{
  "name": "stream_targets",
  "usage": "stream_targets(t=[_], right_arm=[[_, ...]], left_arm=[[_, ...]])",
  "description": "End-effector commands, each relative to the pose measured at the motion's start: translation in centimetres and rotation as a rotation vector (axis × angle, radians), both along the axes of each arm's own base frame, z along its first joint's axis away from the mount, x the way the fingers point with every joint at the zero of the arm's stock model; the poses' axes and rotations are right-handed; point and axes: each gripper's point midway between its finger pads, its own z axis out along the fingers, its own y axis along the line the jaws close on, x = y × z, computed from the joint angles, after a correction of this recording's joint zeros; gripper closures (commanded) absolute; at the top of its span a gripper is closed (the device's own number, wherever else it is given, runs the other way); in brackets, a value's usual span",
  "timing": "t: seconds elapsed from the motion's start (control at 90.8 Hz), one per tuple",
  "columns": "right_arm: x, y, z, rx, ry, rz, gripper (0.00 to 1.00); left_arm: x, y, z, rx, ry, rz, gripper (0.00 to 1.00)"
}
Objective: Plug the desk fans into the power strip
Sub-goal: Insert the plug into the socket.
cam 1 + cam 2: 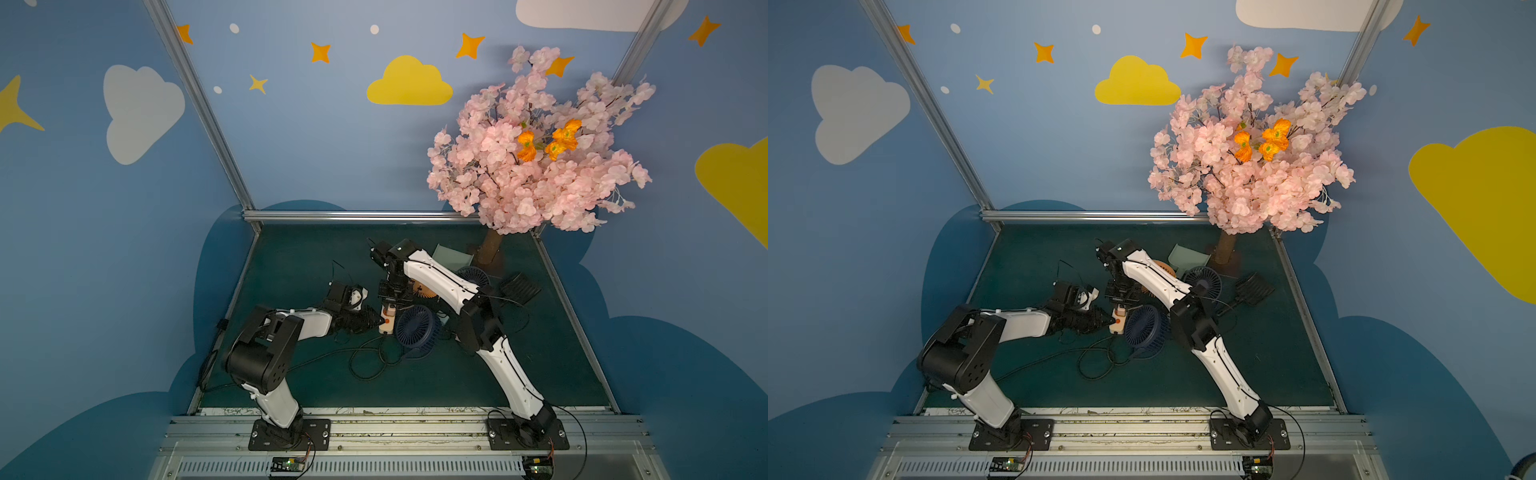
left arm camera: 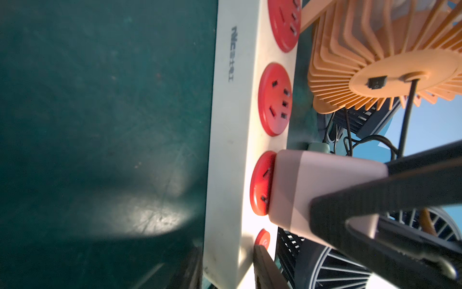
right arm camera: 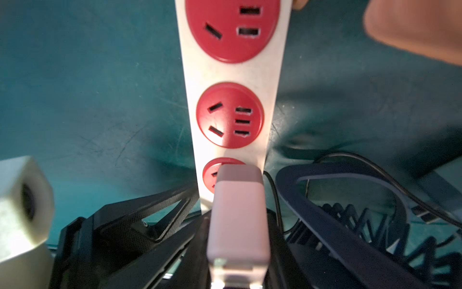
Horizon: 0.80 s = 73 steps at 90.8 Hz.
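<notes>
The white power strip (image 1: 386, 326) (image 1: 1118, 327) lies mid-table, and my left gripper (image 1: 376, 323) (image 2: 227, 270) is shut on its end by the orange button. The strip (image 2: 232, 150) (image 3: 232, 72) shows a row of red sockets. My right gripper (image 1: 392, 305) (image 3: 237, 220) is shut on a pink plug (image 2: 312, 187) (image 3: 237, 212), whose face sits against the third red socket (image 2: 260, 182). An orange fan (image 2: 387, 50) (image 1: 424, 291) lies beside the strip and a navy fan (image 1: 415, 328) (image 3: 350, 225) next to the button end. Which fan's cord reaches the plug is hidden.
A second navy fan (image 1: 473, 276), a pale green piece (image 1: 451, 255) and a black slatted part (image 1: 519, 286) lie at the back right, by the trunk (image 1: 490, 247) of a pink blossom tree. Black cord (image 1: 370, 361) coils in front of the strip.
</notes>
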Motion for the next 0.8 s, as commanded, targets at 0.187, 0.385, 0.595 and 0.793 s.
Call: stream_targets(t=[0.187, 0.385, 0.595, 0.793], right_arm=[[-3.3, -2.7, -15.0, -0.256, 0.138, 0.047, 1.0], [-5.4, -0.9, -17.0, -0.257, 0.158, 0.099, 1.0], [-2.8, 0.2, -11.6, -0.172, 0.066, 0.107, 1.0], [-0.2, 0.5, -5.4, -0.082, -0.037, 0.107, 0.89]], left_arm=[[-1.2, 0.6, -1.0, 0.025, 0.041, 0.007, 0.62], [-1.7, 0.9, -0.7, 0.032, 0.028, 0.015, 0.62], [-1.7, 1.0, -0.2, 0.032, 0.011, 0.02, 0.62], [-1.0, 0.8, 0.7, 0.023, -0.015, 0.018, 0.62]])
